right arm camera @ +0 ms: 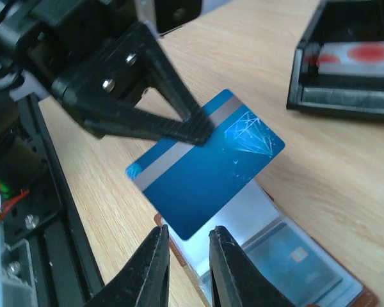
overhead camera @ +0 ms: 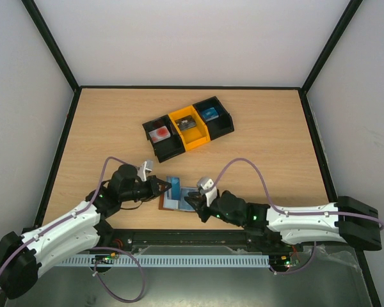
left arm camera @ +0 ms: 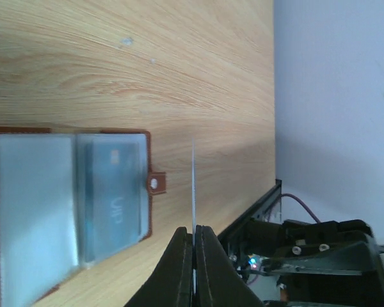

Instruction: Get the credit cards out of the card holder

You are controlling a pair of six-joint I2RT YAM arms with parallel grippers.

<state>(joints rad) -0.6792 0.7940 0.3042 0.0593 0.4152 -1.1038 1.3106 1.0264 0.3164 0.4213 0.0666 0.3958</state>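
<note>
Top external view: a pale wood-grain tabletop [overhead camera: 262, 166], black-framed and walled in by white panels [overhead camera: 198, 38], carried a row of black and orange plastic bins [overhead camera: 189, 128] at its far middle. Near my bases lay the brown leather book-style card holder [overhead camera: 178, 203], spread open and flat, with a blue credit card [left arm camera: 112, 198] tucked behind its clear plastic. My left arm angled in low from the left, the left gripper [left arm camera: 194, 231] clenched on the blue credit card [right arm camera: 205, 173], which was held clear above the holder. My right arm stretched in from the right. The right gripper [right arm camera: 189, 252] stood narrowly parted just under that card's lower corner, grasping nothing.
</note>
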